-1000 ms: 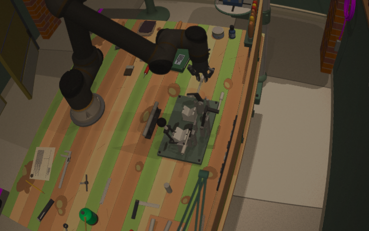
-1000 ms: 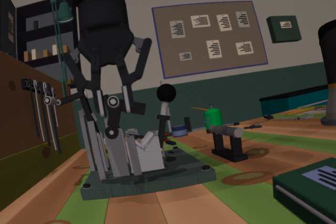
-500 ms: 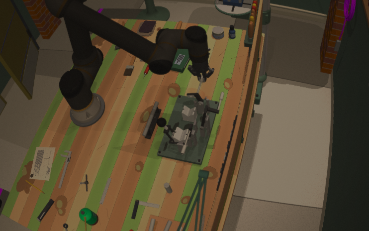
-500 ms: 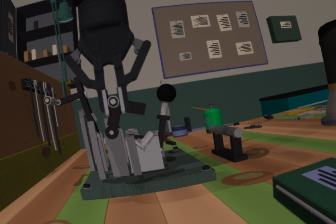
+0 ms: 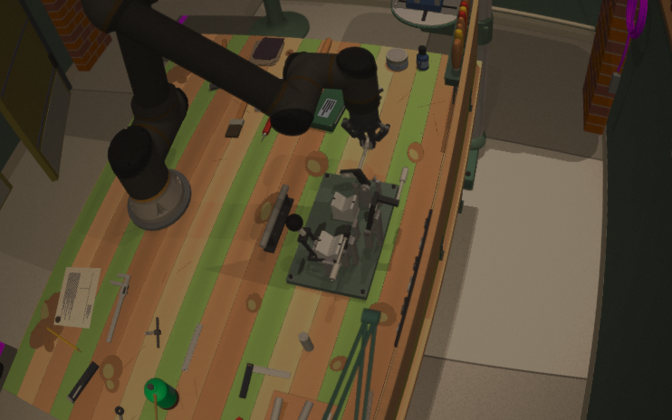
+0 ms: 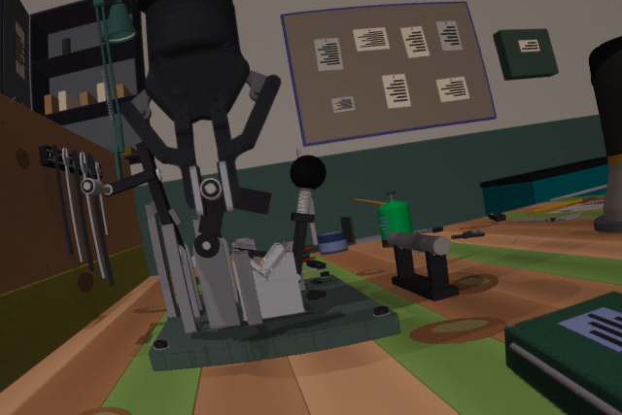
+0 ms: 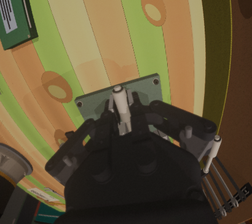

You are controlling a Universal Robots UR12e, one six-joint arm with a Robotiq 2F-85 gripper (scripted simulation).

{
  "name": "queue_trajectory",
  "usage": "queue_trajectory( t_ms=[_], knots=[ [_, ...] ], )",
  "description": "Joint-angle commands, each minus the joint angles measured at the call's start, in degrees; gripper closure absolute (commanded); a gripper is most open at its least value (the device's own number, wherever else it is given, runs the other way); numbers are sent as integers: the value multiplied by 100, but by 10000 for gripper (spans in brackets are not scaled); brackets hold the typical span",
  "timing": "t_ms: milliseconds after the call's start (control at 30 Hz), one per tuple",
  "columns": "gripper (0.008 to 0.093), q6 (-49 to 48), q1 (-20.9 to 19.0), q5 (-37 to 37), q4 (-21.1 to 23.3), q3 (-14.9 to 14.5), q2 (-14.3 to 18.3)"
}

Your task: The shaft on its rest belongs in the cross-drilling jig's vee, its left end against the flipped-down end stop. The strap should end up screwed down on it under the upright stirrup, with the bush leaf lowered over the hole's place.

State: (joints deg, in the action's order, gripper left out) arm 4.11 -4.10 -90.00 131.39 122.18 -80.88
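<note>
The cross-drilling jig [image 5: 340,235] sits mid-bench on a dark green base plate [image 6: 274,335], with pale vee blocks [image 6: 274,275] at its middle. The grey shaft [image 5: 275,214] [image 6: 419,242] lies on its black rest beside the jig, toward the robot's base. A black ball-topped lever [image 6: 307,172] stands upright on the jig. At the jig's near end a raised arm carries a pale round handle [image 6: 211,188] [image 7: 120,101]. A second pale handle [image 6: 93,187] sticks out toward the wall side. My gripper [image 6: 211,189] [image 5: 366,142] [image 7: 123,116] is closed on the raised arm's pale handle.
A brown back board with hanging wrenches [image 6: 80,209] runs along the bench edge behind the jig. A green book [image 5: 328,112] [image 6: 567,345] lies by the jig's near end. A green can [image 6: 394,217], a tripod [image 5: 360,360] and hand tools lie further along.
</note>
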Motion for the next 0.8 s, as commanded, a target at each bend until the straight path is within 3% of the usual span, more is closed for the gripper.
queue_trajectory(
  t_ms=[0, 767],
  knots=[
    [934, 0, -1, 0, 1, 6, -6],
    [934, 18, -18, 0, 336, 367, -31]
  ],
)
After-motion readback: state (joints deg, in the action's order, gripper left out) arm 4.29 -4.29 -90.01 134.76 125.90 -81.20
